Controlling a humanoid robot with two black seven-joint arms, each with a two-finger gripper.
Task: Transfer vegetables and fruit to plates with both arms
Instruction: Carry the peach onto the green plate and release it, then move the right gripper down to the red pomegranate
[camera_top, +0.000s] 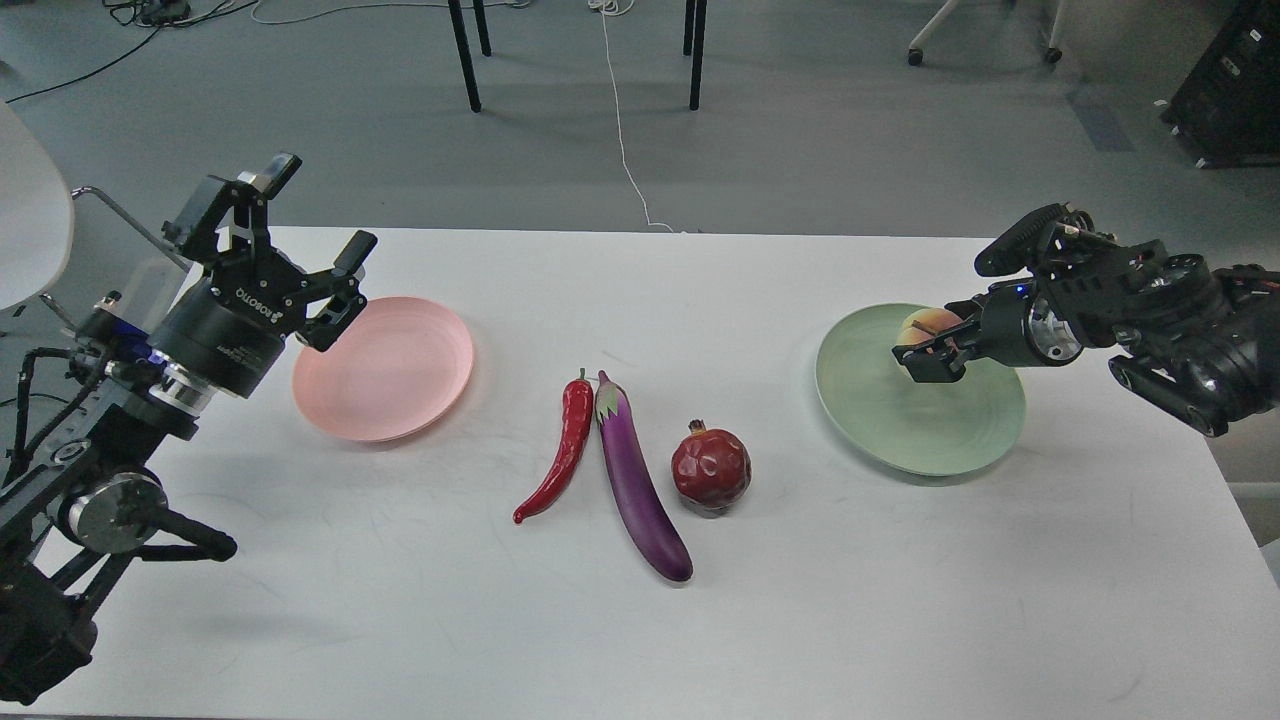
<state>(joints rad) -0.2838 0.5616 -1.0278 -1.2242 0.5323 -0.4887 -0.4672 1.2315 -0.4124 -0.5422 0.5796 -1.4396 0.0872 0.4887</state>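
My right gripper (925, 350) is shut on the yellow-pink peach (922, 323) and holds it low over the far part of the mint green plate (915, 420). My left gripper (305, 250) is open and empty, just left of and above the pink plate (385, 370). The red chili pepper (560, 450), the purple eggplant (638, 485) and the dark red pomegranate (710, 468) lie side by side at the middle of the white table (640, 620).
Black chair legs (465, 50) and a white cable (625, 130) are on the grey floor beyond the table's far edge. A white chair (30, 210) stands at the far left.
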